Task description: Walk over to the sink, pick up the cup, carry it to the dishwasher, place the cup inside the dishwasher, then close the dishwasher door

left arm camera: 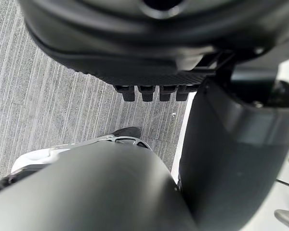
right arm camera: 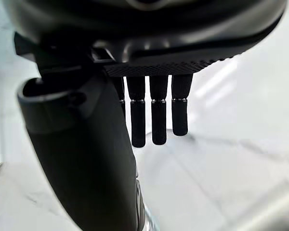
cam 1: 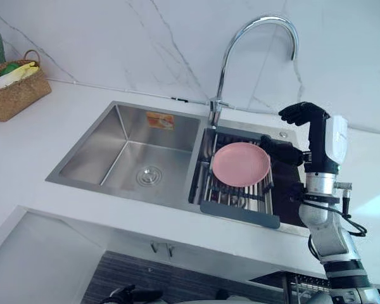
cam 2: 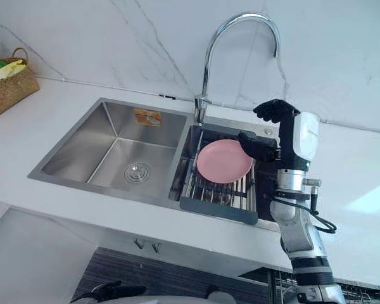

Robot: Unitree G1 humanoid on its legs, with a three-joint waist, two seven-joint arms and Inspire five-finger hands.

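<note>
A pink plate (cam 1: 240, 164) leans on a dark drying rack (cam 1: 240, 212) set in the right basin of a steel double sink (cam 1: 123, 152). My right hand (cam 1: 315, 130) is raised above the sink's right edge, just right of the plate and apart from it. Its fingers (right arm camera: 159, 115) are bent over at the knuckles and its thumb (right arm camera: 86, 159) reaches toward the plate, with nothing held. My left hand (left arm camera: 135, 43) hangs low over the grey floor, holding nothing.
A tall curved tap (cam 1: 240, 38) rises behind the sink's divider. A wicker basket (cam 1: 12, 92) of vegetables stands at the counter's far left. White counter (cam 1: 44, 139) surrounds the sink, backed by a marble wall. A bit of wire rack (cam 1: 297, 282) shows below the counter's front edge.
</note>
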